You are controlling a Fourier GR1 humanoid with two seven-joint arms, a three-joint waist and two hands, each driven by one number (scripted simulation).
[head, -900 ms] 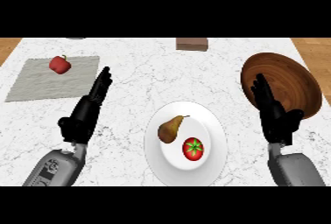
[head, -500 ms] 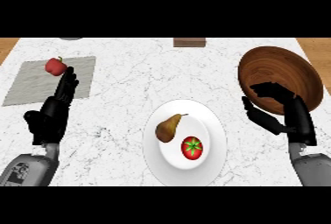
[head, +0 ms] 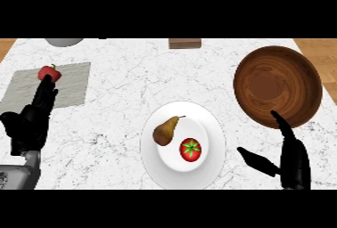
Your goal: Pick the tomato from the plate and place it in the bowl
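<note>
Right hand [head: 291, 164]: open, thumb spread, empty; just right of the plate [head: 212, 116], apparently poised to reach in.
Tomato [head: 190, 149]: on the plate beside pear [head: 167, 130], untouched.
Bowl [head: 280, 84]: just beyond the hand, a short carry.
Left hand [head: 27, 127]: open, reaching for the red pepper at the left of the desk [head: 118, 111].

A white, grey-veined marble counter [head: 118, 116] is spread across nearly the whole view. Light wooden floor [head: 319, 44] is shown beyond its far corners.
</note>
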